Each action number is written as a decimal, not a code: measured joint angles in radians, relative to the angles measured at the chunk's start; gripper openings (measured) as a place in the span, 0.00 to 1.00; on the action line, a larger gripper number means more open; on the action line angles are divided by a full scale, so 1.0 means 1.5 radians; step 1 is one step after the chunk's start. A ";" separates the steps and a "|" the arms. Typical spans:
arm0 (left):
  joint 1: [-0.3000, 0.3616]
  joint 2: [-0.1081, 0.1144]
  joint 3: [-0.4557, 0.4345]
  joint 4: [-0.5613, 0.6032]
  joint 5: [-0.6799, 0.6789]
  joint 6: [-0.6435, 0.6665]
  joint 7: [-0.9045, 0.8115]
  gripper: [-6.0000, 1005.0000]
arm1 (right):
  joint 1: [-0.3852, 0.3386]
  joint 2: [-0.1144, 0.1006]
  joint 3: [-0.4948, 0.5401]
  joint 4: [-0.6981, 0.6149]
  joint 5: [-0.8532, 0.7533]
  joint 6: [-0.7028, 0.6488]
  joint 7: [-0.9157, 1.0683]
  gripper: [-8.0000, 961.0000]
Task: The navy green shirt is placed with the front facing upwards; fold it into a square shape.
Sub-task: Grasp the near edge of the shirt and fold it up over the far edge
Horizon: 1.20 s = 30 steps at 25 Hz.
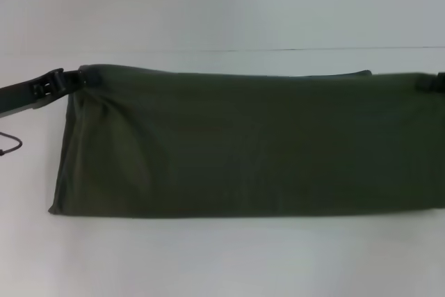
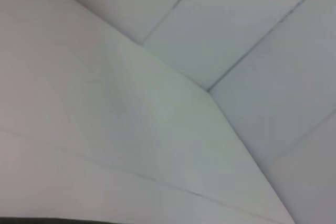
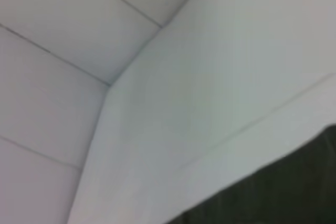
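The navy green shirt [image 1: 250,147] lies across the white table as a long dark olive band, with no lettering or collar showing. Its far edge runs straight and taut between the two grippers. My left gripper [image 1: 75,78] is shut on the far left corner of the shirt. My right gripper [image 1: 431,81] shows only as a dark piece at the picture's edge, pinching the far right corner. In the right wrist view a strip of the shirt's fabric [image 3: 283,192] fills one corner. The left wrist view shows only a thin dark sliver of it [image 2: 31,221].
The white table [image 1: 222,255] has bare surface in front of the shirt and behind it. The white back wall [image 1: 222,5] rises past the table's far edge. A thin black cable loop [image 1: 10,145] hangs below the left arm.
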 joint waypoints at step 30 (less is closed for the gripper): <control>-0.028 -0.062 0.077 -0.079 -0.070 -0.290 0.094 0.07 | 0.084 0.081 -0.071 0.060 0.047 0.332 -0.081 0.06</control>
